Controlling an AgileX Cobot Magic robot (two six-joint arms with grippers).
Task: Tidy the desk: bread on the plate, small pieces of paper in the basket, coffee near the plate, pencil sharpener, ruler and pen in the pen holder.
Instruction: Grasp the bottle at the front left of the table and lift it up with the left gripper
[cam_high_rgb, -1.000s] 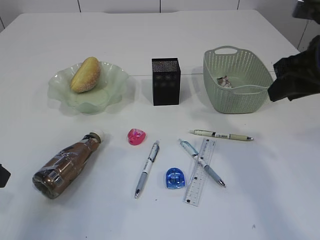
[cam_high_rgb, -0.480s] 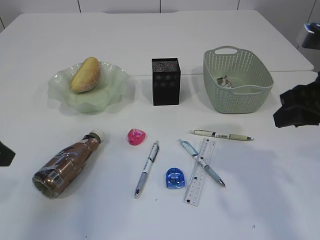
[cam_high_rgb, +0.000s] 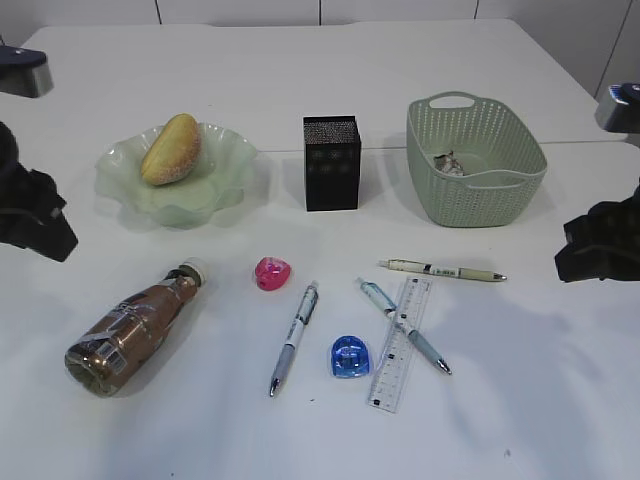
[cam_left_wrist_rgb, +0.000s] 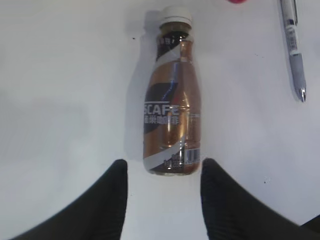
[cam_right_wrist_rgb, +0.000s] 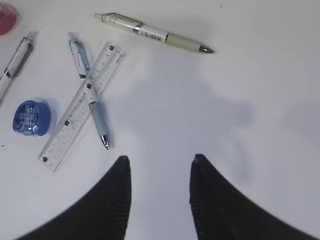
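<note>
Left wrist view: coffee (cam_left_wrist_rgb: 172, 100) lying flat just beyond parted fingers (cam_left_wrist_rgb: 112, 192).

White panelled wall (cam_high_rgb: 240, 10) behind the far edge, pale tiled surface (cam_high_rgb: 600, 30) at right

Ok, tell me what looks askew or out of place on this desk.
The coffee bottle lies on its side, cap still on, nothing spilled. A blue pen lies crossed over the clear ruler. Pens and two sharpeners lie scattered outside the pen holder.

White desk (cam_high_rgb: 320, 70): plate (cam_high_rgb: 225, 190), pen holder (cam_high_rgb: 332, 163), basket (cam_high_rgb: 475, 190), coffee (cam_high_rgb: 130, 328), ruler (cam_high_rgb: 402, 343), three pens, two sharpeners.
</note>
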